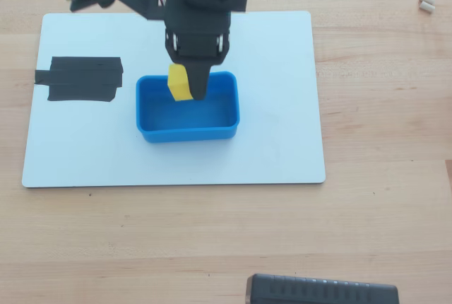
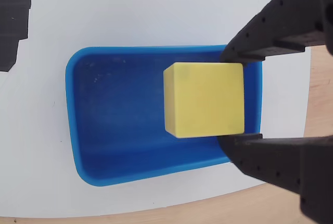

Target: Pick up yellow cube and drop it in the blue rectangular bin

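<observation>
The gripper (image 2: pixel 237 98) grasps the yellow cube (image 2: pixel 204 99) above the blue bin (image 2: pixel 83 104), near one end wall. Risk: on release, the cube may strike the rim and bounce onto the white board (image 1: pixel 282 92).

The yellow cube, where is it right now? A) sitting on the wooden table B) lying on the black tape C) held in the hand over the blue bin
C: the hand grips the yellow cube above the blue bin.
</observation>
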